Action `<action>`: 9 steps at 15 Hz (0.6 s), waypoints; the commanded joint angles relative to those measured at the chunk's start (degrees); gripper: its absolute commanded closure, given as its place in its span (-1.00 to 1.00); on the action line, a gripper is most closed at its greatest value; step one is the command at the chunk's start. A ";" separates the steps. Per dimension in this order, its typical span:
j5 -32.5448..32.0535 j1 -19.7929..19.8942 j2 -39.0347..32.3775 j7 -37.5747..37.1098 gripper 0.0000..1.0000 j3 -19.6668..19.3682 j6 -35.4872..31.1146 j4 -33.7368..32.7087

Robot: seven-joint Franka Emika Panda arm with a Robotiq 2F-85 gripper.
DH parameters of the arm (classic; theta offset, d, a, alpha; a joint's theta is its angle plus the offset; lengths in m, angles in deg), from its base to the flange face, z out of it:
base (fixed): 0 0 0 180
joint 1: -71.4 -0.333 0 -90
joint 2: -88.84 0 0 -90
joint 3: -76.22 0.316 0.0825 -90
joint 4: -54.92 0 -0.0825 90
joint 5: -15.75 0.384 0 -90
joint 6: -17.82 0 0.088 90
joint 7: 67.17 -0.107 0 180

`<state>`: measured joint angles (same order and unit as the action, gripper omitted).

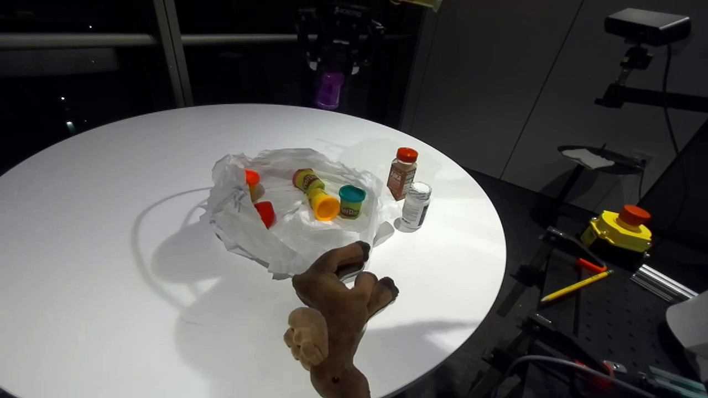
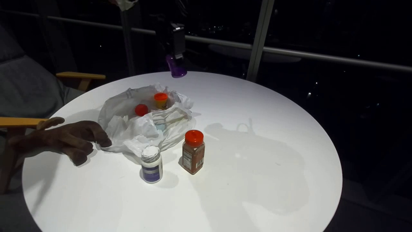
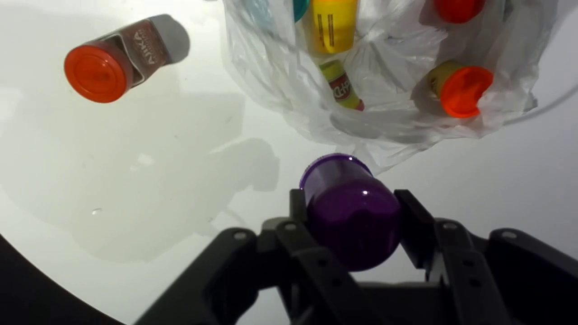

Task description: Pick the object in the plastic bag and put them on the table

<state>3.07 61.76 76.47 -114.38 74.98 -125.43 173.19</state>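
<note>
My gripper (image 3: 352, 201) is shut on a purple container (image 3: 336, 180), held in the air at the table's far side in both exterior views; the container also shows there (image 1: 330, 90) (image 2: 176, 67). The crumpled white plastic bag (image 1: 287, 237) lies spread open on the round white table (image 1: 110, 309). In it are several Play-Doh tubs: one with a teal lid (image 1: 352, 193), one with a yellow-orange lid (image 1: 326, 208), a small yellow one (image 3: 342, 85), one with a red lid (image 2: 141, 110) and one with an orange lid (image 2: 160, 100).
A spice bottle with a red lid (image 1: 401, 176) and a white bottle (image 1: 415, 207) stand on the table beside the bag. A brown plush animal rests on the table close to the bag. A chair arm (image 2: 80, 76) stands past the table's edge.
</note>
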 commanded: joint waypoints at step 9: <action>3.60 4.65 -20.69 4.36 0.59 -4.66 -0.50 -13.97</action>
<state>3.85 65.16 60.31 -113.07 70.85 -125.46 163.05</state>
